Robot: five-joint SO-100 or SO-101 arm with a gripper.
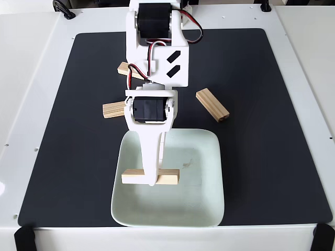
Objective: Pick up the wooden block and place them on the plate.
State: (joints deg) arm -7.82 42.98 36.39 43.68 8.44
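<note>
Over the pale mint-white square plate (196, 201), my white gripper (152, 180) points down toward the front of the fixed view. Its fingers are drawn together across the middle of a wooden block (168, 177), which lies crosswise over the plate's left half. I cannot tell whether this block touches the plate's floor. Three more wooden blocks lie on the black mat behind the plate. One block (212, 104) lies at an angle to the right of the arm. Another block (112, 109) sticks out from under the arm's left side. A third block (124, 68) lies farther back, partly covered by the arm.
The black mat (272, 130) covers most of the white table (309, 78). The arm's base and upper joints (157, 36) stand at the back centre. Black clamps sit at the table's front corners (24, 238) and back edge (64, 9).
</note>
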